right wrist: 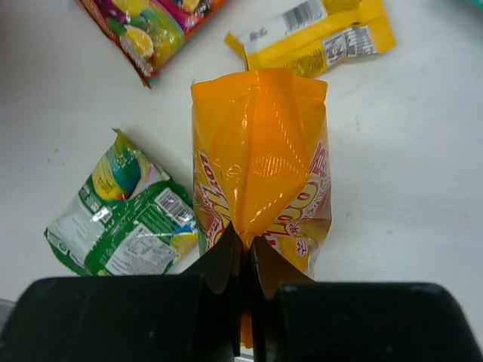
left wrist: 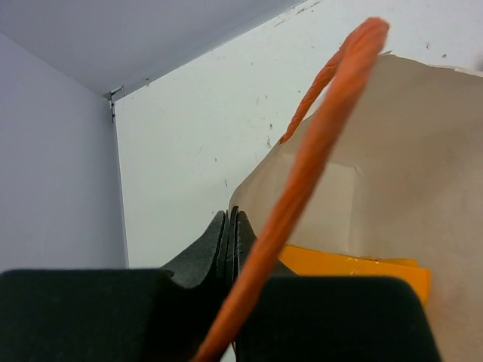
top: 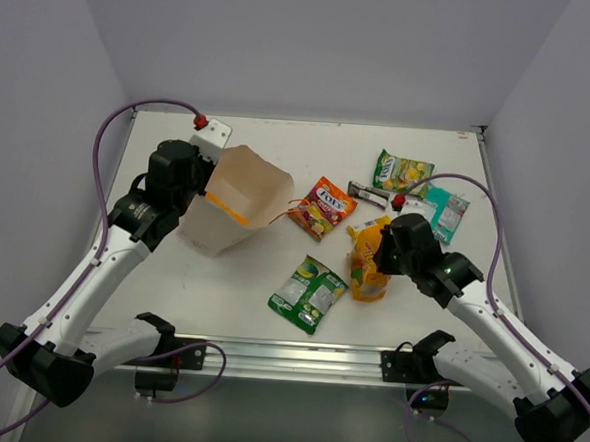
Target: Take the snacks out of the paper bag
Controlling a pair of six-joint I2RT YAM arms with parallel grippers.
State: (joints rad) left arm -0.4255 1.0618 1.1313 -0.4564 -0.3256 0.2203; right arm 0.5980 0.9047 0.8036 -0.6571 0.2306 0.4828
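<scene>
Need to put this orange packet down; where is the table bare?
Bare: the near-left table between the paper bag and the near green packet, and the far strip beyond the red-yellow packet. Crowded: the right side, around the orange packet in the right gripper.

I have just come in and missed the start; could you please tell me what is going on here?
The left hand is shut at the rim of the paper bag, seemingly pinching it, and the bag is tilted. The right hand is shut on the end of an orange packet. Several snacks lie out on the table, among them a green packet and a red-yellow packet.
</scene>
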